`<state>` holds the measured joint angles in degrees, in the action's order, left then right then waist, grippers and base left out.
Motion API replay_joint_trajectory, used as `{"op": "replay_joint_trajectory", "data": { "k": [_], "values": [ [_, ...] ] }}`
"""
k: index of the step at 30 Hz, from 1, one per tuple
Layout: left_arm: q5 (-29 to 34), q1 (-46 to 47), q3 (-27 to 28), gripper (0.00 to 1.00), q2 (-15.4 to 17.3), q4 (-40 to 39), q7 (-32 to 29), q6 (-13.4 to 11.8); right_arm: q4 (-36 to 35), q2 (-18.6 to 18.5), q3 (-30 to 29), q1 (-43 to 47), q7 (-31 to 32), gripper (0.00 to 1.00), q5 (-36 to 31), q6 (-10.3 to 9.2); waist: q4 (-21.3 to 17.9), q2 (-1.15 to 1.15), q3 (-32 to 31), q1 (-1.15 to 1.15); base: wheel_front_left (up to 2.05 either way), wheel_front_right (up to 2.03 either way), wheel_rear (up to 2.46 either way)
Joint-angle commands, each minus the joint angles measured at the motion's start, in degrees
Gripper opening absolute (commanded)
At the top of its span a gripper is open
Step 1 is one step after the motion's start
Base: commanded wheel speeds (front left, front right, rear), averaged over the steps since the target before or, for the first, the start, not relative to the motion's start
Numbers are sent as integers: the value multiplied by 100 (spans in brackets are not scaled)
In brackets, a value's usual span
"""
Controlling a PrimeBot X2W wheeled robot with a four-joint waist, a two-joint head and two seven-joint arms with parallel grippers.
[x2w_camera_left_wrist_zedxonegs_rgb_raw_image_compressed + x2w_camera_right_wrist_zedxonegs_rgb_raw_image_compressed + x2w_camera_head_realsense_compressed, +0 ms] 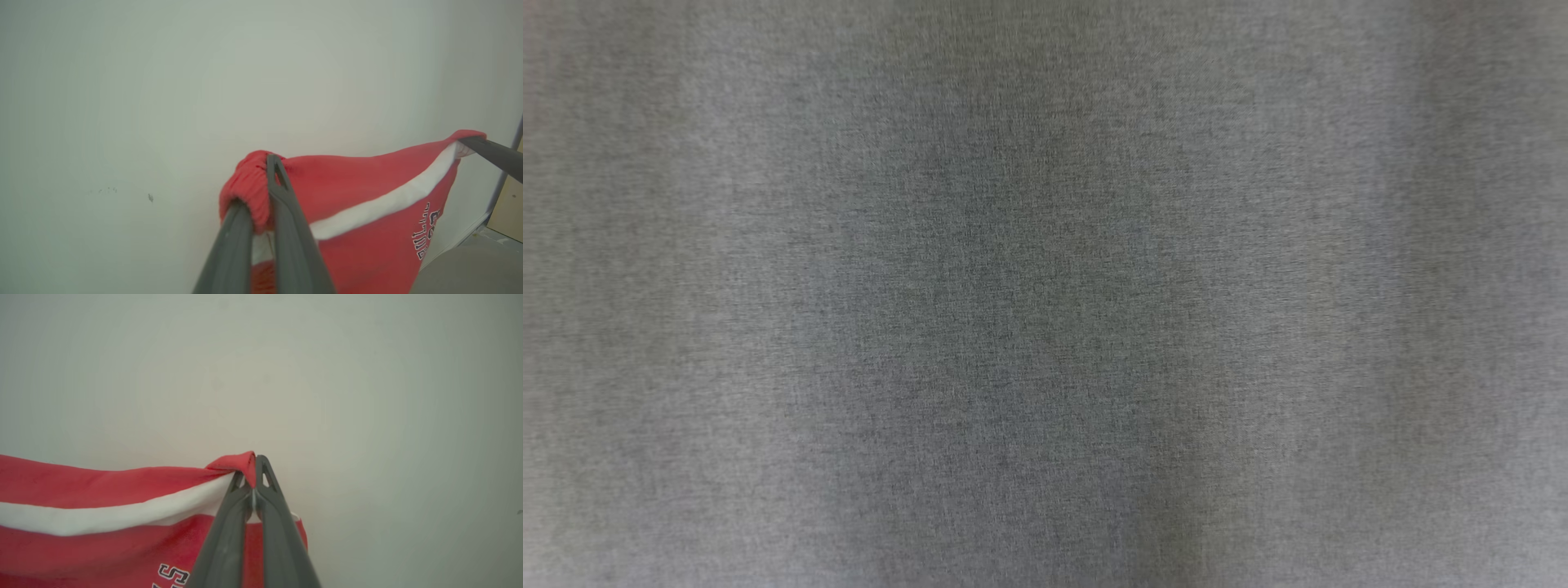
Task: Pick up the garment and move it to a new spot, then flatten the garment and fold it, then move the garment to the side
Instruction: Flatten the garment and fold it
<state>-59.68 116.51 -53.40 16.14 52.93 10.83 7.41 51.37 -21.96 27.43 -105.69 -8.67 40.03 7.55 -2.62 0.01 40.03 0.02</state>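
The garment point(367, 183), a red jersey with a white band and black white-outlined lettering point(425, 232), hangs stretched between my two grippers in front of a pale wall. In the left wrist view my left gripper point(261, 183) is shut on a bunched red corner of it. The far corner is pinched by my right gripper point(463, 142), whose dark finger comes in from the right edge. In the right wrist view the right gripper point(253, 473) is shut on a folded red corner of the garment point(102, 486), and the cloth runs off to the left with part of the lettering point(173, 573) below.
A blurred grey woven surface point(1045, 294) lies close before the head camera. A plain pale wall point(163, 102) stands behind the garment. At the left wrist view's right edge are a tan board point(508, 204) and a grey surface point(470, 269) low down.
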Motion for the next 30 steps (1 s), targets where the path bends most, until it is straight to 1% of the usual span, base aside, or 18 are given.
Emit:
{"op": "replay_joint_trajectory", "data": {
  "k": [1, 8, 11, 14, 16, 17, 18, 20, 26, 30],
  "values": [
    [-46, -106, -41, 0, -22, 17, 39, 5, 57, 27, 60, 39, -82, 0, 87, -13, -4, -1, 197, -2, 0, 0, 0],
    [-289, -610, -226, 0, -37, -126, 178, 7, 68, -1, 426, 393, -277, 0, 446, -13, -59, -1, 149, -2, 0, 0, 0],
    [-386, -1036, -305, 0, 29, -341, 279, 7, -100, -66, 718, 793, -327, 0, 645, -13, -101, -1, -3, -2, 0, 0, 0],
    [-520, -1696, -350, 0, 149, -672, 372, 7, -422, -185, 1017, 1406, -420, 0, 873, -13, -153, -1, -236, -2, 0, 0, 0],
    [-617, -2169, -329, 0, 228, -930, 411, 6, -651, -272, 1176, 1867, -496, 0, 986, -13, -184, -1, -426, -2, 0, 0, 0],
    [-635, -2689, -275, 0, 314, -1205, 430, 2, -917, -391, 1333, 2394, -558, 0, 1088, -13, -210, -1, -639, -2, 0, 0, 0],
    [-634, -2991, -269, 0, 338, -1361, 437, 2, -1065, -466, 1380, 2670, -580, 0, 1143, -13, -214, -1, -749, -2, 0, 0, 0],
    [-601, -3591, -68, 0, 409, -1702, 439, -55, -1331, -616, 1463, 3279, -614, 0, 1244, -13, -220, -1, -975, -2, 0, 0, 0],
    [-197, -5514, 382, 0, 489, -2714, 439, -387, -2045, -991, 1373, 5093, -653, 0, 1424, -13, -195, -1, -1590, -2, 0, 0, 0],
    [32, -6779, 658, 0, 461, -3241, 439, -563, -2394, -1024, 1168, 6239, -654, 0, 1458, -13, -219, -1, -1908, -2, 0, 0, 0]
  ]
}}
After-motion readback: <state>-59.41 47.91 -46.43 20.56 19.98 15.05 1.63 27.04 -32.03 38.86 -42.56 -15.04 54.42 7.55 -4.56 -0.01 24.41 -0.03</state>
